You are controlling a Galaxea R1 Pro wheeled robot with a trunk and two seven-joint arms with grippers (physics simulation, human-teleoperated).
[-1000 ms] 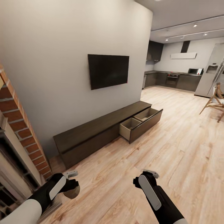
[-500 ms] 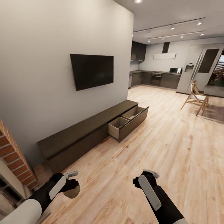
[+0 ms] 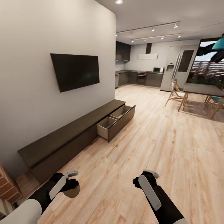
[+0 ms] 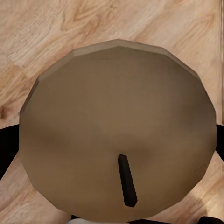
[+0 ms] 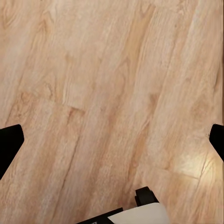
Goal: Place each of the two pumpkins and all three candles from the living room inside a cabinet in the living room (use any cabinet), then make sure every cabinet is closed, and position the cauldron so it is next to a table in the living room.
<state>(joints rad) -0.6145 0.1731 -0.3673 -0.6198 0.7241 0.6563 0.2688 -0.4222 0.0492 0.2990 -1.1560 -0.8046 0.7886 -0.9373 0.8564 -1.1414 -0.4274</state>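
The long, low dark-brown cabinet (image 3: 59, 141) runs along the wall at left, and one wide drawer (image 3: 115, 120) at its far end stands pulled out, with two compartments that look empty. My left gripper (image 3: 72, 186) hangs low over the floor, shut on a grey-beige candle (image 3: 72, 192). In the left wrist view the candle's flat top (image 4: 116, 135) with its dark wick (image 4: 127, 186) faces the camera. My right gripper (image 5: 112, 142) is open above bare floorboards, with nothing between its fingers (image 5: 9, 144). Pumpkins, cauldron and coffee table are out of view.
A black TV (image 3: 75, 71) hangs on the wall above the cabinet. A brick fireplace corner (image 3: 7, 188) sits at the lower left. Wooden chairs (image 3: 175, 95) and a dining table (image 3: 203, 89) stand at the right, with the grey kitchen (image 3: 140, 77) behind. Wide wood floor lies ahead.
The camera has swung to the right, so the cabinet, TV and brick corner slid left in the picture and the dining area came into view. Both arms hold the same pose.
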